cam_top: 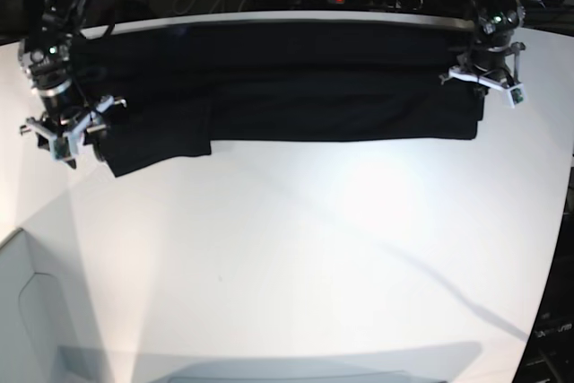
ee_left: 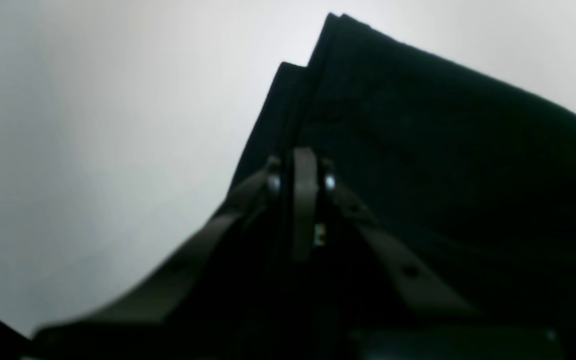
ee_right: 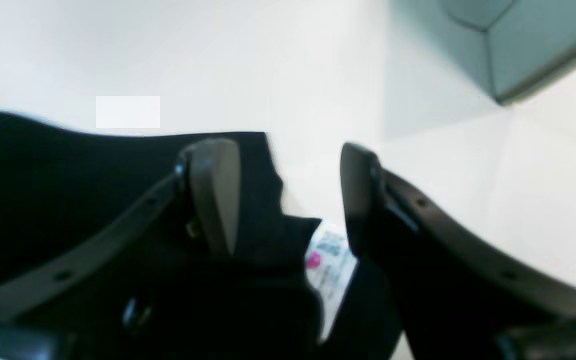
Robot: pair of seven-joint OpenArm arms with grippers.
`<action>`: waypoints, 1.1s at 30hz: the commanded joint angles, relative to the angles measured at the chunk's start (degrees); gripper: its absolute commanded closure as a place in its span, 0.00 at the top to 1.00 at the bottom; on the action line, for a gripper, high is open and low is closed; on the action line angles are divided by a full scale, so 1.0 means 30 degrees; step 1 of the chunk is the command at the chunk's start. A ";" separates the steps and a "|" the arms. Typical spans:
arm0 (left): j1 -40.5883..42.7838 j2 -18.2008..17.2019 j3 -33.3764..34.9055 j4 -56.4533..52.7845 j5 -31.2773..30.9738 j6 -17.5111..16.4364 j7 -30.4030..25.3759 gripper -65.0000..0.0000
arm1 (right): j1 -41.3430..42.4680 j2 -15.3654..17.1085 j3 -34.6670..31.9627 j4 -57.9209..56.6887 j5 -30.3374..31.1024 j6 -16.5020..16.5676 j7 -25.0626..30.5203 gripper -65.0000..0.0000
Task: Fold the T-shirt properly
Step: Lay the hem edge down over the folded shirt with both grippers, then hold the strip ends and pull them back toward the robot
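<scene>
Seen from the base view, the T-shirt [cam_top: 296,87] lies as a long, narrow black band along the far edge of the white surface [cam_top: 305,248], folded lengthwise so that layered edges run the length of the band. The left pincer [ee_left: 300,182] sits at one end of the shirt with its fingers pressed together above the stacked cloth, holding none of it; the wrist view shows two layer corners just beyond the tips. The right pincer [ee_right: 288,195] stands at the opposite end, its fingers spread apart with nothing between them; dark cloth lies beneath, and a small white tag [ee_right: 330,262] with a pink mark shows at the shirt's edge under the gap. Judged from this layout, the lengthwise fold is done and a crosswise fold remains; both ends are free, presumably for regrasping.
</scene>
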 commanded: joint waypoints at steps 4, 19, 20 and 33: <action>0.0013 -0.0153 -0.0108 0.0290 -0.0068 0.0012 -0.0427 0.00 | 0.3337 0.0897 0.0096 -0.2251 0.0170 0.0383 -0.3292 0.51; 0.0013 -0.0153 -0.0108 0.0261 -0.0068 0.0012 -0.0427 0.00 | 0.5154 0.1688 -0.3303 -0.6295 0.0170 0.0383 -0.4933 0.50; 0.0013 -0.0153 -0.0108 0.0261 -0.0068 0.0012 -0.0427 0.00 | 0.5301 0.1688 -0.3303 -0.6558 0.0170 0.0383 -0.4933 0.50; -0.0016 -0.0183 -0.0108 0.0261 -0.0068 0.0012 -0.0427 0.00 | 0.4568 0.1688 -0.3186 -0.3657 0.0170 0.0383 -0.5080 0.01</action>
